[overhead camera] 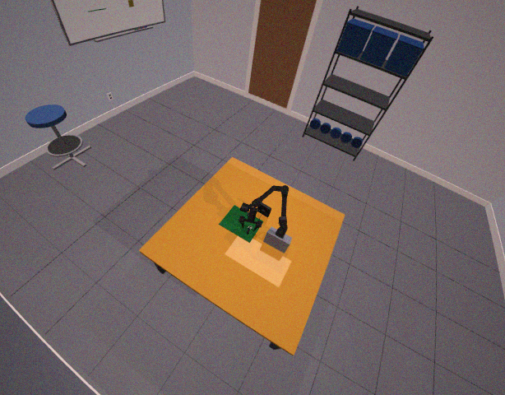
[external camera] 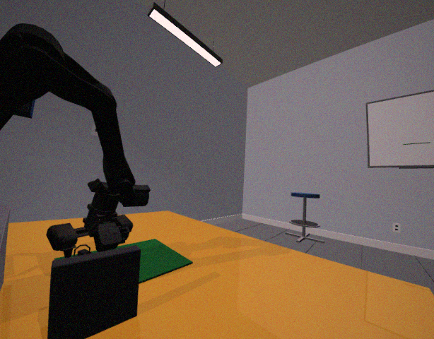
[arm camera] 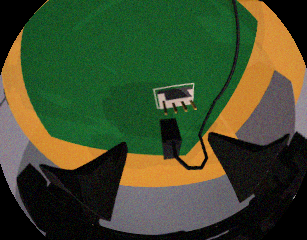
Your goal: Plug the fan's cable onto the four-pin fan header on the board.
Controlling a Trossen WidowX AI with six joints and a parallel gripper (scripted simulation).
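The green board [overhead camera: 232,217] [external camera: 164,259] [arm camera: 83,55] lies on the table. The white header [arm camera: 160,100] shows four bare pins in the wrist view. The black plug [arm camera: 170,137] is beside the header, off the pins, with its black cable [arm camera: 236,55] looping from its near end and running across the board. My gripper [overhead camera: 249,228] [external camera: 86,252] [arm camera: 168,142] is open and empty. In the wrist view its fingertips appear on either side of the plug, with room on both sides. Contact with the board cannot be told. In the exterior view a dark panel partly hides the fingers.
A dark upright panel [external camera: 95,292] stands in front of the board in the exterior view. The arm's grey base block [overhead camera: 277,239] stands on the orange table [overhead camera: 193,250] beside the board. The cable passes near the right finger in the wrist view.
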